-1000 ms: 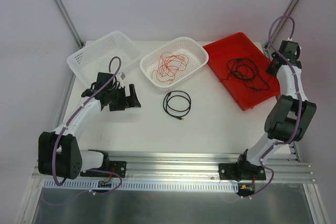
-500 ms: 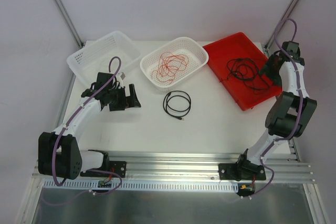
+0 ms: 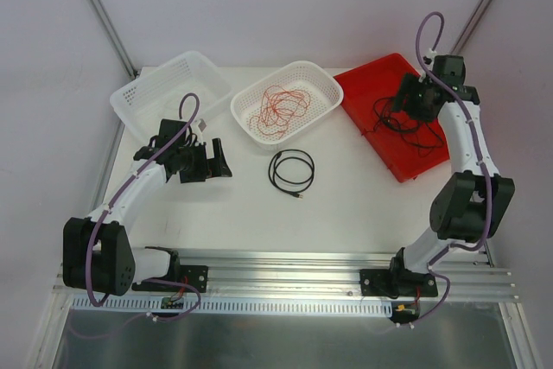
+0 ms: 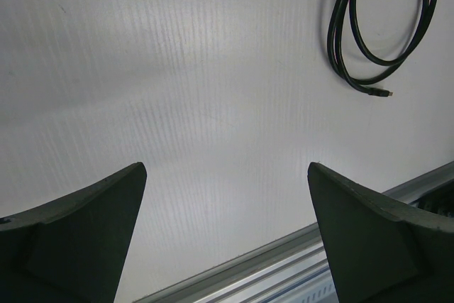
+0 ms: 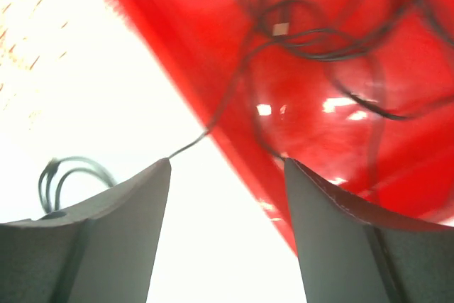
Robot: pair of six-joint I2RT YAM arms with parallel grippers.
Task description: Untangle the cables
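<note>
Found the right pincer (image 5: 227,168) spread wide and empty over the black cable tangle (image 5: 310,42) in the red tray (image 3: 380,79), tangle just ahead of it. Spotted the left pincer (image 4: 227,225) gaping too, well apart, nearer the coiled cable (image 4: 331,33).

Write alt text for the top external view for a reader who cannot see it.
The right end effector hovers over tangled black cables in a red tray. A white basket holds red wire, a coiled black cable lies on the table, and the left end effector hangs left of it.
</note>
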